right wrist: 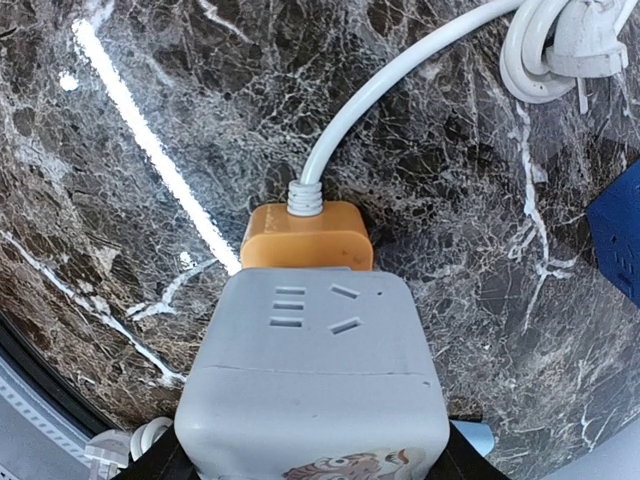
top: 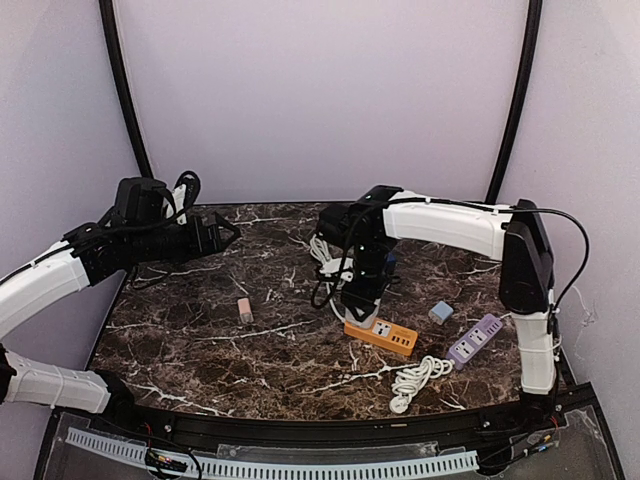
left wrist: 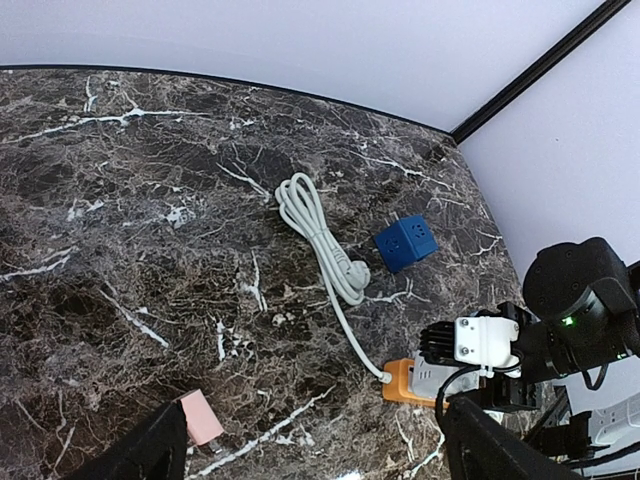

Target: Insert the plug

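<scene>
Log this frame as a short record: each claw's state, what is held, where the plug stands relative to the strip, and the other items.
left claw: open, empty
right claw: shut on gray adapter
adapter position: over the orange strip, at its cord end
seated: cannot tell
other items: pink block, blue cube, purple strip

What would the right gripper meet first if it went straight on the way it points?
The orange strip: the right gripper points down, and the grey adapter it holds sits over the strip's cord end. Whether they already touch is unclear.
</scene>
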{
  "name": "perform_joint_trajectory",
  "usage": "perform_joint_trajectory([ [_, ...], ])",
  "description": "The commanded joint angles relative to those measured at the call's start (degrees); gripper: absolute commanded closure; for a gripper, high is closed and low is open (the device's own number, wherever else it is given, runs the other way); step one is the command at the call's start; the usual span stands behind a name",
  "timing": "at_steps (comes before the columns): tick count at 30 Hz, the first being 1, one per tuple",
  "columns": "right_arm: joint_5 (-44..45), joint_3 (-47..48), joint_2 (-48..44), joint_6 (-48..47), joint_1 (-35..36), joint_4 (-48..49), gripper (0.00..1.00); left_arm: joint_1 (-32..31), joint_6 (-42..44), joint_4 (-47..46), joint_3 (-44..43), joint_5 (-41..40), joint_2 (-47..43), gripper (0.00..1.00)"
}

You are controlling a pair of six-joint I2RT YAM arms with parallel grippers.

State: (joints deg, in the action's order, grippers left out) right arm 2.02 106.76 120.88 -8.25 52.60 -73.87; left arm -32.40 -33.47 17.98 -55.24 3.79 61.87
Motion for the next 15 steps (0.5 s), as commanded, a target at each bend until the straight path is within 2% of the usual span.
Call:
perform_joint_trajectory([
  [1,-0.2,-1.4,7.6,6.2,0.5,4.4,1.0,0.2,-0.1,0.0,1.1,-0.4,-0.1,0.1],
  [7,-1.7,2.9,10.3,12.3,0.6,2.5,1.0,0.2,0.1,0.6,0.8,-0.2,-0.1,0.1],
  [15,4.2,2.0,7.7,1.4,3.1,4.8,1.0,0.3,0.7,1.2,0.9,-0.1,-0.8,0.1],
])
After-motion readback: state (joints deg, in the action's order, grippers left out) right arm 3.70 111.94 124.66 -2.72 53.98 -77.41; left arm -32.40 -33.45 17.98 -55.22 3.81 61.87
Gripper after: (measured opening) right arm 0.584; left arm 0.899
